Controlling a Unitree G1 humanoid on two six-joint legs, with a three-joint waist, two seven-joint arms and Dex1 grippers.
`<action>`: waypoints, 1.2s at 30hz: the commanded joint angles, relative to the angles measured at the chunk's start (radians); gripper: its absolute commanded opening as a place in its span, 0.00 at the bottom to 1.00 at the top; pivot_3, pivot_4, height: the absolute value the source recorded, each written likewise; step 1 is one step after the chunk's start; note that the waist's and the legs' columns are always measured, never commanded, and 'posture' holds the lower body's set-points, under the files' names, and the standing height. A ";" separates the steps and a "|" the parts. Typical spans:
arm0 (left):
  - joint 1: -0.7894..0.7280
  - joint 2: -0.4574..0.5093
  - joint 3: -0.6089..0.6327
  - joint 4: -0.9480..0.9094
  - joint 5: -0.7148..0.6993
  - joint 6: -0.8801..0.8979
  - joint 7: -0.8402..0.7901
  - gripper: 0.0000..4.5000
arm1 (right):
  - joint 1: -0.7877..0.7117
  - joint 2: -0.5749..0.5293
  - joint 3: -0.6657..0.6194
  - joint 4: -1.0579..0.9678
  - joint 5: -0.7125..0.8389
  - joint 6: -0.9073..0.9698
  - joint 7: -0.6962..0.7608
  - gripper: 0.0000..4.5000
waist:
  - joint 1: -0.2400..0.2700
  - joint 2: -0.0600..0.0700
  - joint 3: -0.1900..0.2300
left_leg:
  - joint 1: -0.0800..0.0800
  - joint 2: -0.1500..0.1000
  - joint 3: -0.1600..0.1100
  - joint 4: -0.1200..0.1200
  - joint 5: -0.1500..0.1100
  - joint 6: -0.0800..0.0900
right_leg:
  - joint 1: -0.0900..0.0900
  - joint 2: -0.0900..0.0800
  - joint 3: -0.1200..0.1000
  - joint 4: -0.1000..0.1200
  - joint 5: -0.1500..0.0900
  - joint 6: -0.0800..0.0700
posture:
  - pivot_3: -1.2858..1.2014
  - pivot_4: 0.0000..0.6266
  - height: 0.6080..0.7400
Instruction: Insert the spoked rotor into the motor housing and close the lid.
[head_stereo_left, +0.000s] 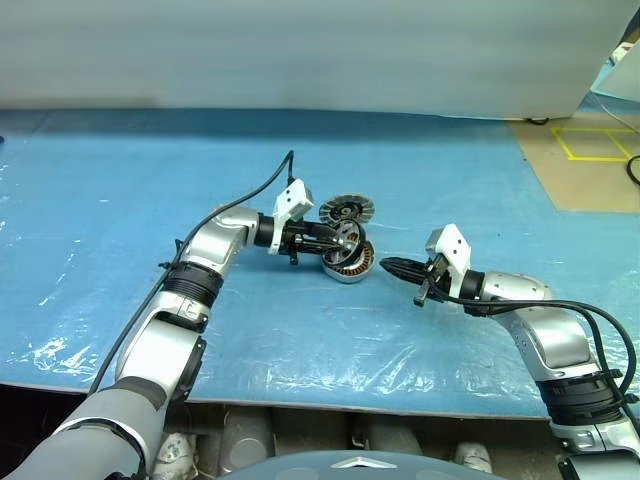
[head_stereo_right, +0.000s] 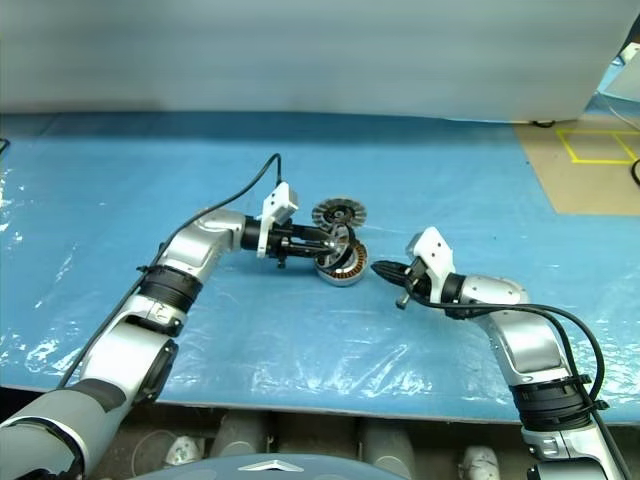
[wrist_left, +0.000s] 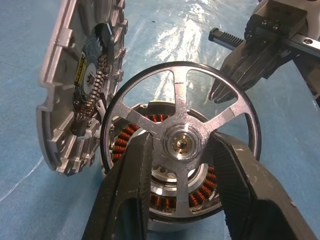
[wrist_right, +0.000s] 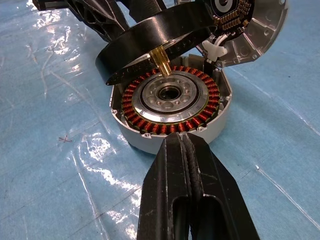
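Observation:
My left gripper (head_stereo_left: 340, 240) is shut on the spoked rotor (wrist_left: 182, 107), one finger on each side of its hub. The rotor (wrist_right: 150, 37) hangs tilted just over the motor housing (wrist_right: 170, 100), its brass shaft pointing at the pale centre inside the copper windings. The housing (head_stereo_left: 352, 266) rests on the blue sheet. The lid (wrist_left: 75, 95), a finned silver disc with a circuit board inside, stands open at the housing's far edge. My right gripper (head_stereo_left: 388, 266) is shut and holds nothing, its tips close to the housing's near wall (wrist_right: 165, 142).
A blue plastic sheet (head_stereo_left: 120, 180) covers the table, wrinkled in places. Its front edge (head_stereo_left: 300, 385) runs near my arms. A brown floor patch with yellow tape (head_stereo_left: 590, 150) lies at the far right. A black cable (head_stereo_left: 262, 185) trails off my left wrist.

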 joint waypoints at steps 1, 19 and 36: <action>-0.020 -0.001 -0.009 -0.001 0.008 0.000 -0.002 0.41 | -0.005 -0.013 -0.028 -0.038 0.013 -0.021 0.003 0.00 | 0.000 0.000 0.000 | 0.000 0.000 0.000 0.000 0.000 0.000 | 0.000 0.000 0.000 0.000 0.000 0.000 | 0.52 0.24 1.00; 0.016 -0.007 0.054 -0.086 -0.058 0.058 0.038 0.56 | -0.009 -0.013 -0.022 -0.019 0.001 -0.039 -0.006 0.00 | 0.000 0.000 0.000 | 0.000 0.000 0.000 0.000 0.000 0.000 | 0.000 0.000 0.000 0.000 0.000 0.000 | 0.52 0.24 1.00; 0.121 -0.107 -0.026 -0.117 0.038 0.008 0.275 0.01 | -0.028 -0.001 -0.005 -0.012 -0.014 -0.048 -0.017 0.00 | -0.001 0.000 0.000 | -0.001 0.000 0.000 0.000 0.000 0.000 | 0.000 0.000 0.000 -0.001 0.000 0.000 | 0.52 0.24 1.00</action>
